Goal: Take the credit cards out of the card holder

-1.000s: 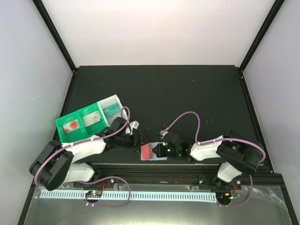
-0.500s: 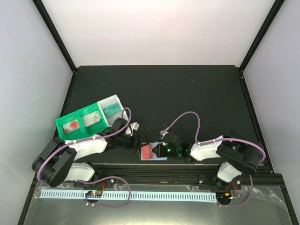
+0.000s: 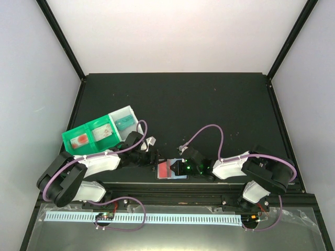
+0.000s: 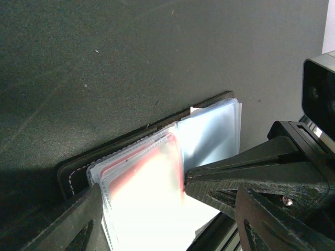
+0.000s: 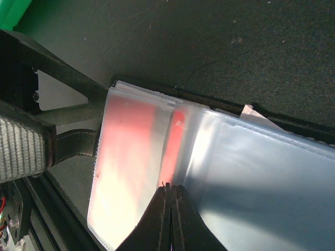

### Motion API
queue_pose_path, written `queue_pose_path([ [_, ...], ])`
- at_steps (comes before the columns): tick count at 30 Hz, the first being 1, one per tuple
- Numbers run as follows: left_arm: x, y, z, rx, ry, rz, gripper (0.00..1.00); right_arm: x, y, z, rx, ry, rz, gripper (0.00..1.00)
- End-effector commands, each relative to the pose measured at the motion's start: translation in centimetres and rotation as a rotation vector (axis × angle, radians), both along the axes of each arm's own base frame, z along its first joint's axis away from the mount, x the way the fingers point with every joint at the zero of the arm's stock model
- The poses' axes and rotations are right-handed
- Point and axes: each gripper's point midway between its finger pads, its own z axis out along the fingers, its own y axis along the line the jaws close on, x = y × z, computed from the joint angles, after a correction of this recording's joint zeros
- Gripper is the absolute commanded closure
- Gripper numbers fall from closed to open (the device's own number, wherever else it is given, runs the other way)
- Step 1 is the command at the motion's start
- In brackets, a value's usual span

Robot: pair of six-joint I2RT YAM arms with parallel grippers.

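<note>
On the left stands a pale wall [image 3: 26, 78], with a black post [image 3: 60, 39] in front of it. The table [image 3: 199, 104] is dark, flat and a bit speckled. Near its left side sits a green and clear tray [image 3: 67, 137]. My left gripper [image 4: 170, 194] is just to the right of the tray. Its jaws are wide apart, and the red side of the card holder [image 3: 171, 170] lies between them. The card holder lies open at the near edge of the table, about in the middle. My right gripper [image 5: 168, 187] has its jaws pressed together. Its tips touch a clear sleeve [image 5: 251, 157] of the holder, right by the red card [image 5: 131, 136]. Another pale wall [image 3: 314, 78] stands on the right.
</note>
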Motion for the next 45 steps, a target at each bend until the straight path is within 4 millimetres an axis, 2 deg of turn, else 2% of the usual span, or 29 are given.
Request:
queue_pose_path([
  [1,0.7,-1.2,1.8,-0.055,-0.036,-0.020,0.29,-0.6,-1.7,-1.8,-0.080,0.025,-0.015,0.99],
  [15,0.6,-1.2,2.5,-0.067,-0.037,-0.014,0.30,-0.6,-1.3,-1.9,-0.084,0.028,-0.001,0.99],
  [17,0.6,-1.2,3.4,-0.084,-0.062,-0.012,0.30,-0.6,-1.3,-2.0,-0.082,0.029,0.001,0.99],
  [23,0.3,-1.3,4.0,-0.104,-0.067,-0.015,0.43,-0.6,-0.9,-1.8,-0.061,0.022,0.012,0.99],
  [30,-0.3,-1.7,3.7,-0.129,-0.046,-0.014,0.55,-0.7,-1.0,-1.6,-0.049,0.016,0.013,0.99],
  [45,-1.4,-4.3,5.1,-0.174,-0.040,-0.057,0.67,-0.2,-1.4,-0.4,-0.034,-0.032,-0.006,0.92],
])
